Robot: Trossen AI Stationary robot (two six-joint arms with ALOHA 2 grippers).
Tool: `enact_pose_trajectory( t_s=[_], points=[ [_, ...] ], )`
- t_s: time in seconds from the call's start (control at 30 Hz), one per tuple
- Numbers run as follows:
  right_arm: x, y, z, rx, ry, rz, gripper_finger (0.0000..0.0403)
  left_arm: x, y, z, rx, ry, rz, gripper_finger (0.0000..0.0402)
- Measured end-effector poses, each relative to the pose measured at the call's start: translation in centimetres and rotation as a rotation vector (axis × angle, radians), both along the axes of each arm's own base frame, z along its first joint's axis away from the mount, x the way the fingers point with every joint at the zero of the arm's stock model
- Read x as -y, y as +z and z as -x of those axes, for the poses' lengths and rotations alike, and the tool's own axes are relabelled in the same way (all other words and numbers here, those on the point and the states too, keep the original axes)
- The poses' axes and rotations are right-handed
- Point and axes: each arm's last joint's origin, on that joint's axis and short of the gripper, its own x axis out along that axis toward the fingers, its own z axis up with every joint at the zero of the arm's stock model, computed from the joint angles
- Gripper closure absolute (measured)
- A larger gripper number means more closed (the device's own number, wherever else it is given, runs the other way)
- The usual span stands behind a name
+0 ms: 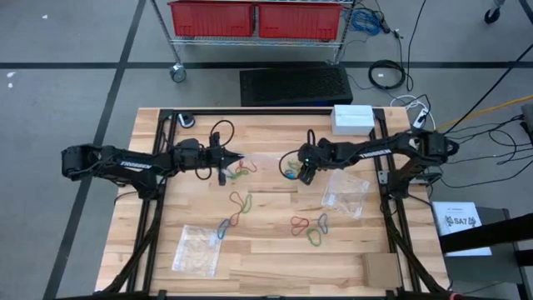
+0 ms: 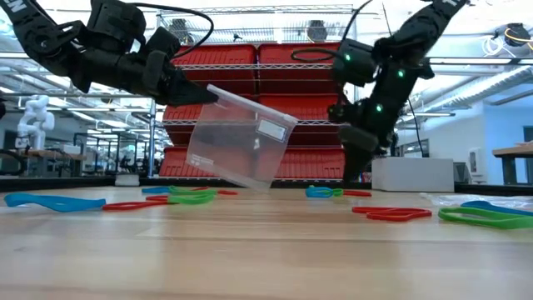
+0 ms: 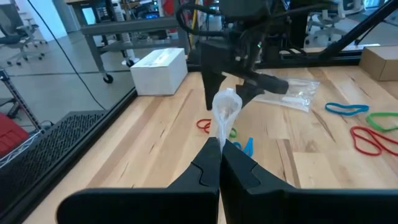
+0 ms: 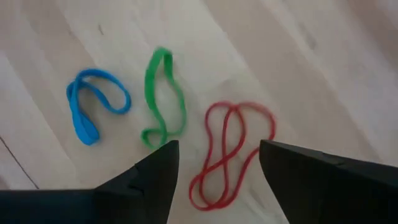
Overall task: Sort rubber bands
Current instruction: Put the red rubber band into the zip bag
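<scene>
So a clear plastic bag (image 2: 240, 137) is pinched by one corner in the fully closed left end effector (image 1: 238, 158) and held tilted above the bench (image 1: 266, 258). Nothing is held by the right end effector (image 4: 214, 165), whose fingers are partly open over a red rubber band (image 4: 231, 149), just beside a green one (image 4: 163, 96) and a blue one (image 4: 93, 102). More rubber bands (image 1: 310, 227) are scattered mid-bench.
</scene>
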Motion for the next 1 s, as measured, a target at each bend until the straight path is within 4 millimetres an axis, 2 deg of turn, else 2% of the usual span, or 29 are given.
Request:
enact_pose_trajectory(
  t_s=[0.17, 0.33, 0.43, 0.53, 0.67, 0.7, 0.8, 1.0],
  points=[
    [0.6, -1.1, 0.4, -0.017, -0.031, -0.010, 0.0188, 0.0, 0.0, 0.0, 0.000, 0.000, 0.000, 0.0401],
    [0.7, -2.5, -0.2, -0.034, -0.038, -0.011, 0.0194, 0.0, 0.0, 0.0, -0.001, 0.000, 0.000, 0.0401],
    [0.8, -3.2, -0.3, -0.051, -0.048, -0.025, 0.0221, 0.0, 0.0, 0.0, -0.001, 0.000, 0.001, 0.0401],
    [0.8, -3.3, -0.4, -0.049, -0.042, -0.030, 0.0279, 0.0, 0.0, 0.0, -0.002, 0.000, 0.001, 0.0401],
    [0.3, -2.5, -0.3, -0.041, 0.002, -0.008, 0.0377, 0.0, 0.0, 0.0, -0.002, 0.000, 0.001, 0.0401],
    [0.2, -2.3, -0.2, -0.038, 0.009, -0.006, 0.0389, 0.0, 0.0, 0.0, -0.002, 0.000, 0.001, 0.0401],
    [-0.3, -1.4, 0.3, -0.045, 0.031, -0.008, 0.0393, 0.0, 0.0, 0.0, -0.003, 0.000, 0.002, 0.0401],
    [-1.9, 2.0, -0.2, 0.055, 0.095, 0.022, 0.0401, 0.0, 0.0, 0.0, -0.002, 0.001, 0.008, 0.0401]
  ],
)
